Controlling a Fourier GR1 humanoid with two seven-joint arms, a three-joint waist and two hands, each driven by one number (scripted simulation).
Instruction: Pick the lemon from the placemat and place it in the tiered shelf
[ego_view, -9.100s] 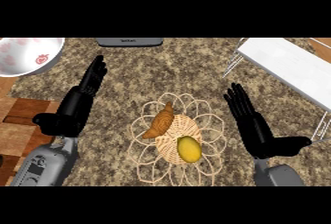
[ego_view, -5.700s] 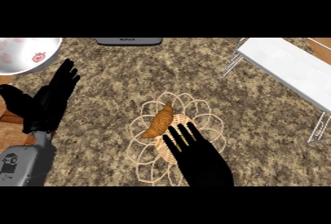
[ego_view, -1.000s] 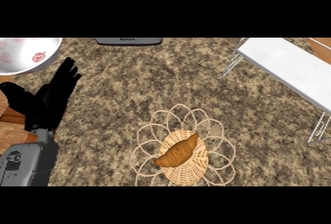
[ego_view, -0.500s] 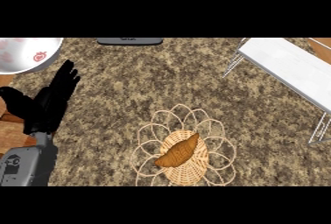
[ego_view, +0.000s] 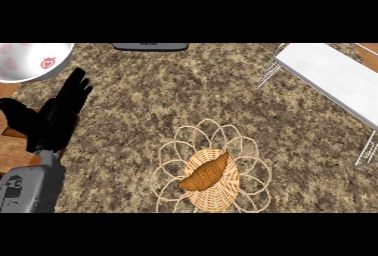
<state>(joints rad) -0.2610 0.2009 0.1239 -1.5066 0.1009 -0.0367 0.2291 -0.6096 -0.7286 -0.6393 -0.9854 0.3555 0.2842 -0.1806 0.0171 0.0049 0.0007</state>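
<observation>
The woven wicker placemat lies on the counter at lower centre, with a brown croissant on it. No lemon shows anywhere in the head view. The white tiered shelf with thin wire legs stands at the upper right; its top surface is bare. My left hand rests open at the left edge, fingers straight and pointing up, well left of the placemat. My right hand is out of the picture.
A white bowl with red markings sits at the upper left corner. A dark grey object lies at the counter's far edge. The counter's wooden edge shows at the lower left.
Over the last second nothing has visibly moved. In the oldest frames the lemon lay on the placemat and the right hand was open to the right of it; both are now out of sight.
</observation>
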